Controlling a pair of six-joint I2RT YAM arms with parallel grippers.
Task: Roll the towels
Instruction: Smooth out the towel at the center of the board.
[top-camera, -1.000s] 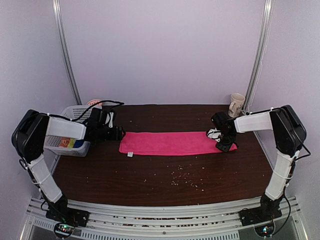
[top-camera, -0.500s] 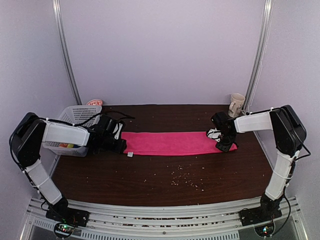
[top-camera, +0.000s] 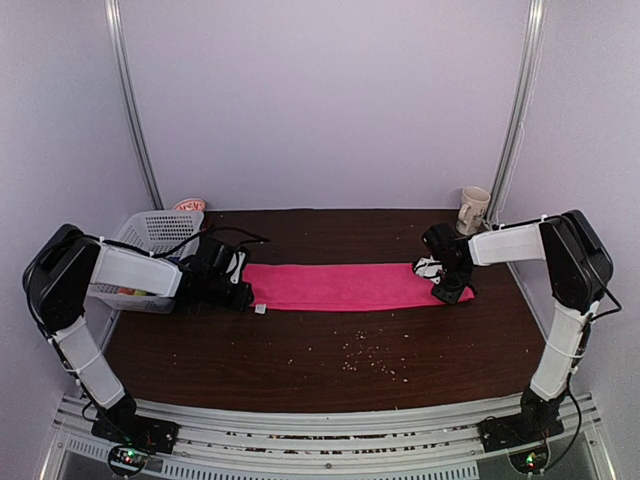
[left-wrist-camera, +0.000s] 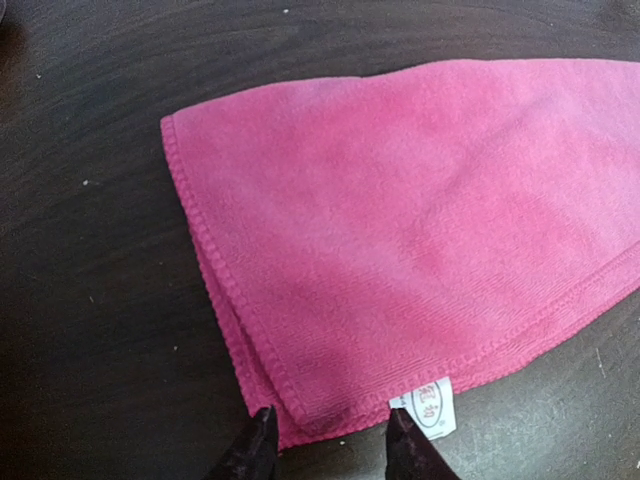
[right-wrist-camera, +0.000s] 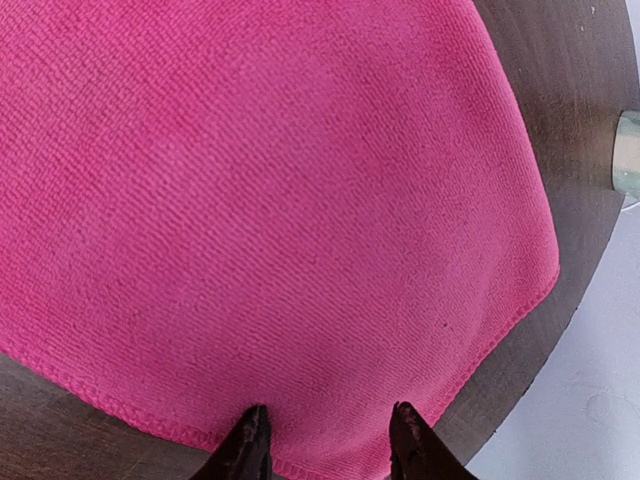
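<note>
A bright pink towel (top-camera: 340, 285) lies flat as a long folded strip across the dark table. My left gripper (top-camera: 243, 291) sits low at its left end. In the left wrist view the left gripper (left-wrist-camera: 332, 446) is open, and its two dark tips straddle the near corner of the towel (left-wrist-camera: 400, 220), next to a white label (left-wrist-camera: 433, 408). My right gripper (top-camera: 452, 290) is at the towel's right end. It is open too (right-wrist-camera: 328, 442), with both tips resting on the pink towel (right-wrist-camera: 280, 200) just inside its hem.
A white lattice basket (top-camera: 160, 228) with colourful things inside stands at the back left, right behind the left arm. A cream mug (top-camera: 472, 208) stands at the back right corner. Pale crumbs (top-camera: 365, 355) dot the table (top-camera: 300, 350) in front of the towel.
My left gripper has moved down and toward the front at the towel's left end, and its jaws have narrowed. The right arm and the towel have stayed put.
</note>
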